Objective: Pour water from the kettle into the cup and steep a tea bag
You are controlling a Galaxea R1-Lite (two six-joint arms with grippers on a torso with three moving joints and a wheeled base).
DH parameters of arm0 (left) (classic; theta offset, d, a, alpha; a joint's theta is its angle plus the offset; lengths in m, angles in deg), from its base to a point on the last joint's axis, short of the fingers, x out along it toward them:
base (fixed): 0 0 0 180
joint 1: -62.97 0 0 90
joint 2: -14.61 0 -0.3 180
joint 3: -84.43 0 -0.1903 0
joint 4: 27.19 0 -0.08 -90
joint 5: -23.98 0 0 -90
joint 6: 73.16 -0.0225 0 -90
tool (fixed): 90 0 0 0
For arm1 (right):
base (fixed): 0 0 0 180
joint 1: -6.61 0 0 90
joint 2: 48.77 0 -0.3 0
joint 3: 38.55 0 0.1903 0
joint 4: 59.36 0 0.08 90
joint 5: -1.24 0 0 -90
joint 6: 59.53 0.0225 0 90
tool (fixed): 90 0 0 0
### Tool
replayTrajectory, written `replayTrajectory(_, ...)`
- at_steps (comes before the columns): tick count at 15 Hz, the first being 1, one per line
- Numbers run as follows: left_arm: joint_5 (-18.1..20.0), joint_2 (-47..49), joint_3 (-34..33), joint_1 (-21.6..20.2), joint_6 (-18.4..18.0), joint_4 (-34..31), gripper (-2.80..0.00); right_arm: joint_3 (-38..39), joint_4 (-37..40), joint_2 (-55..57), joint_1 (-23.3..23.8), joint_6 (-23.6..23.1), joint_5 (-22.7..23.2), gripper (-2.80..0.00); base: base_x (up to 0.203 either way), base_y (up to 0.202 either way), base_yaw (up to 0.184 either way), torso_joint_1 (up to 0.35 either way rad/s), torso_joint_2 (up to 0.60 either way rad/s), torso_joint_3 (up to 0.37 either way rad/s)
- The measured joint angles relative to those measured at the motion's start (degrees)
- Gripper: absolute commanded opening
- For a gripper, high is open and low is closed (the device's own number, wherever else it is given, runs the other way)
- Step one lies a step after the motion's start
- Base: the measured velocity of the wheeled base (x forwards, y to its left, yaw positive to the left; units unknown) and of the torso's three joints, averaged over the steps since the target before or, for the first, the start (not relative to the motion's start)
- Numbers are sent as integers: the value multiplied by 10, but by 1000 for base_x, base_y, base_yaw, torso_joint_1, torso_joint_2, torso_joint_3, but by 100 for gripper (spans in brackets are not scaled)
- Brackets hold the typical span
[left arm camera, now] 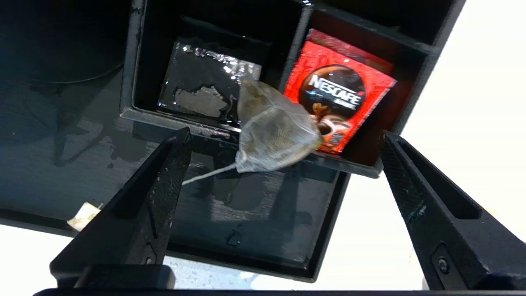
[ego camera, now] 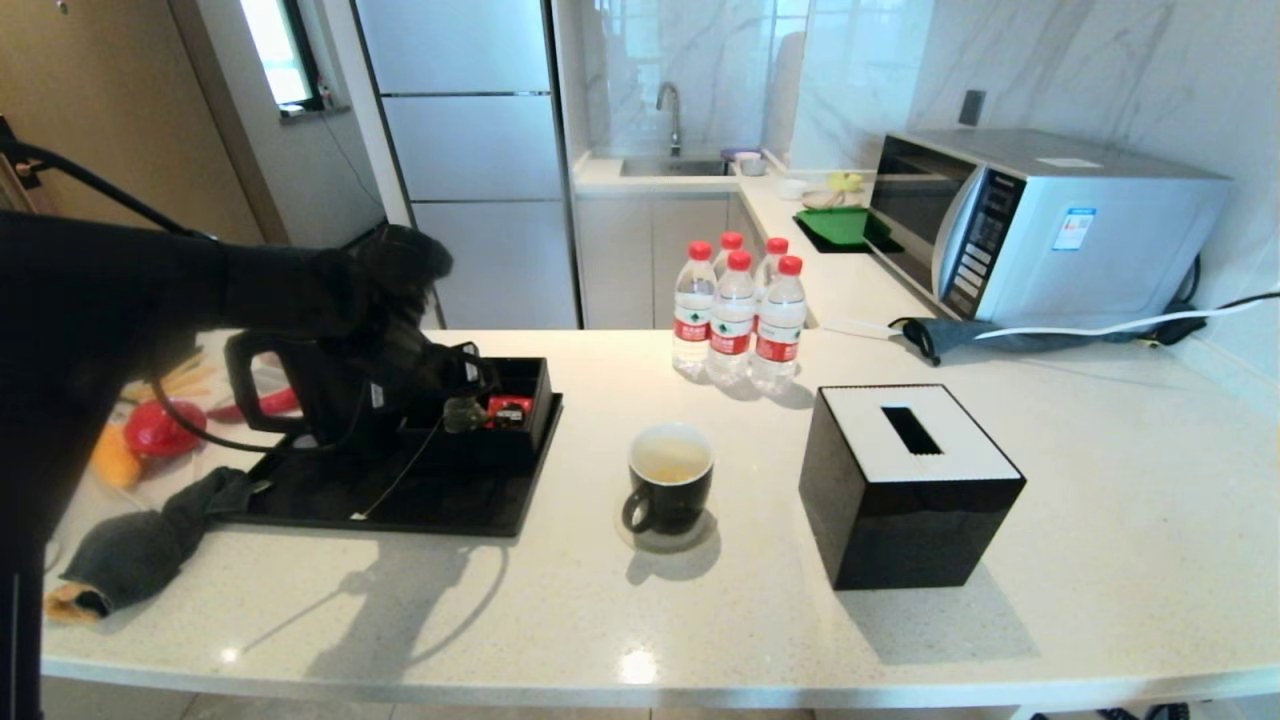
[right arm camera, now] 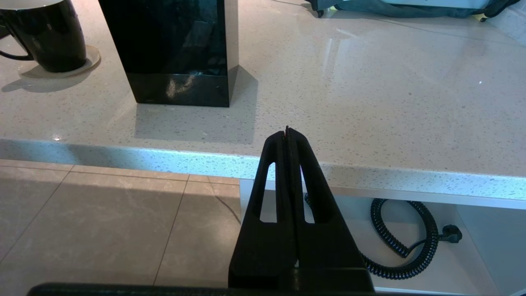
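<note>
The grey-green tea bag lies on the front wall of the black compartment box. Its white string runs down over the black tray to the paper tag. My left gripper hangs open over the tea bag, one finger on each side, touching nothing. In the head view the tea bag shows just past my left gripper. The black kettle stands on the tray, mostly hidden by my left arm. The black cup holds pale yellowish water. My right gripper is shut and parked just out past the counter's front edge.
A red Nescafe packet stands in the box compartment beside the tea bag. A black tissue box stands right of the cup, with several red-capped bottles behind. A dark cloth lies at the tray's left end. A microwave stands at the back right.
</note>
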Motion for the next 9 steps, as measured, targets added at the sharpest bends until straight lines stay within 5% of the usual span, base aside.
replayTrajectory(6, -1, 15, 0, -2, -9, 1, 0, 0, 0, 0, 0, 0, 0, -280, 0, 0, 0, 0, 0, 0)
replayTrajectory(7, -1, 16, 0, -2, -9, 1, -280, 0, 0, 0, 0, 0, 0, -280, 0, 0, 0, 0, 0, 0)
replayTrajectory(9, -1, 19, -1, -2, -9, 1, -280, 0, 0, 0, 0, 0, 0, -280, 0, 0, 0, 0, 0, 0)
